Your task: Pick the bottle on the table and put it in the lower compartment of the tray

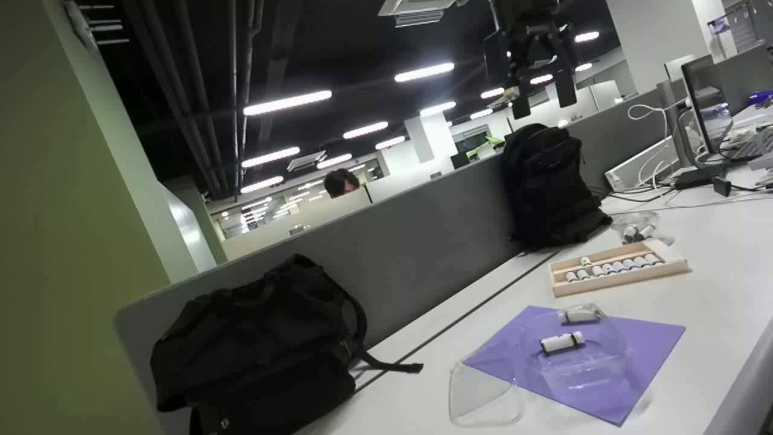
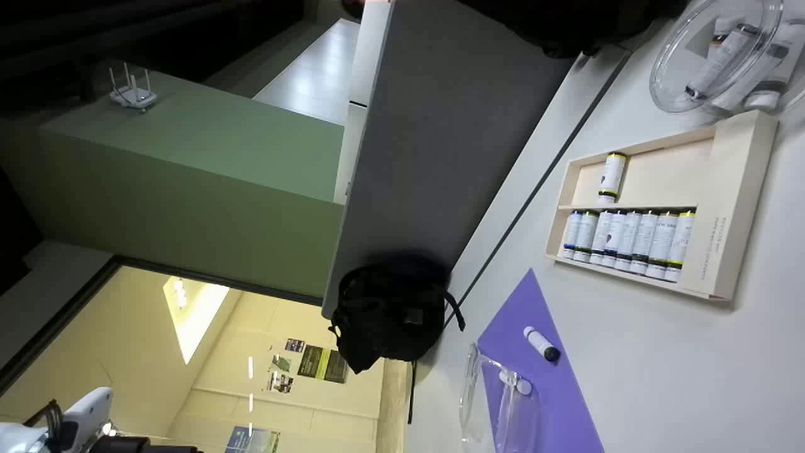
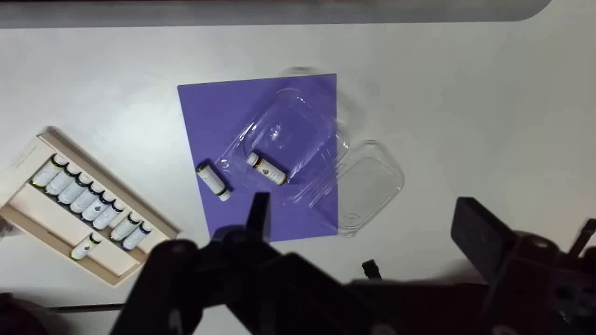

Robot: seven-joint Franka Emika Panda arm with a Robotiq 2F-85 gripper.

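Observation:
Two small white-labelled bottles lie on a purple mat on the white table [image 1: 712, 338]. One bottle [image 3: 214, 181] lies directly on the mat and also shows in an exterior view [image 2: 541, 344]. The other bottle [image 3: 266, 168] lies inside a clear container; it also shows in an exterior view [image 1: 561, 342]. The pale wooden tray [image 2: 729, 207] has one compartment with a row of several bottles and one with a single bottle; it also shows in the wrist view [image 3: 111, 172]. My gripper [image 3: 363, 209] is open and empty, high above the table; it also shows in an exterior view [image 1: 543, 103].
The clear container [image 3: 298, 125] and its lid [image 3: 372, 186] overlap the purple mat [image 3: 209, 107]. A round clear container with bottles [image 2: 717, 56] stands beside the tray. Two black backpacks [image 1: 259, 344] [image 1: 543, 187] lean on the grey partition [image 1: 435, 241]. A monitor [image 1: 706, 103] stands farther along.

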